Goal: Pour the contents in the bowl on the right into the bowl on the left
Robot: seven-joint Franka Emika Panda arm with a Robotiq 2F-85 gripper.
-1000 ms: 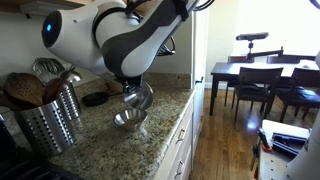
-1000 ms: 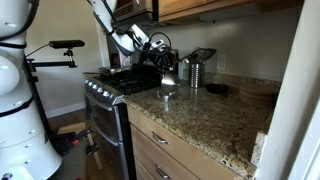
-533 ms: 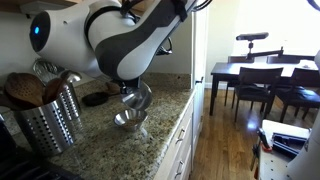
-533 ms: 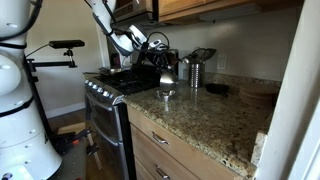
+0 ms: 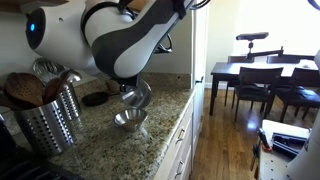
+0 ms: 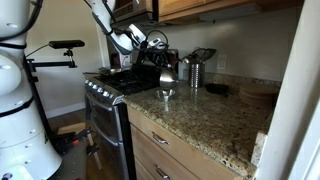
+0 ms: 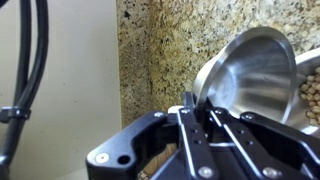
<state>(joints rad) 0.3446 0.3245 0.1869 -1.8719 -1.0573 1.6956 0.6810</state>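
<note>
The wrist view shows the hand (image 7: 196,108) with its fingers closed on the rim of the tilted steel bowl (image 7: 252,72). This grip is seen below the arm in both exterior views. The wrist view also shows pale beige round pieces (image 7: 312,96) lying in the lower steel bowl (image 7: 306,62) at the right edge of the picture.

An exterior view shows the tilted steel bowl (image 5: 138,95) held directly above the lower steel bowl (image 5: 127,120), its mouth turned down toward it. The lower steel bowl stands on the speckled granite countertop (image 5: 100,148), near the front edge. Whether the two rims touch cannot be told. In an exterior view from across the black stove (image 6: 110,85), the pair appears small, with the tilted steel bowl (image 6: 167,78) over the lower steel bowl (image 6: 166,94); the contents are too small to see there.

The tilted steel bowl is round and polished, and its inner wall reflects light.

Count: two steel bowls, one hand, and two perforated metal utensil holders, one containing wooden spoons (image 5: 24,88). The holders stand well apart from the bowls.
</note>
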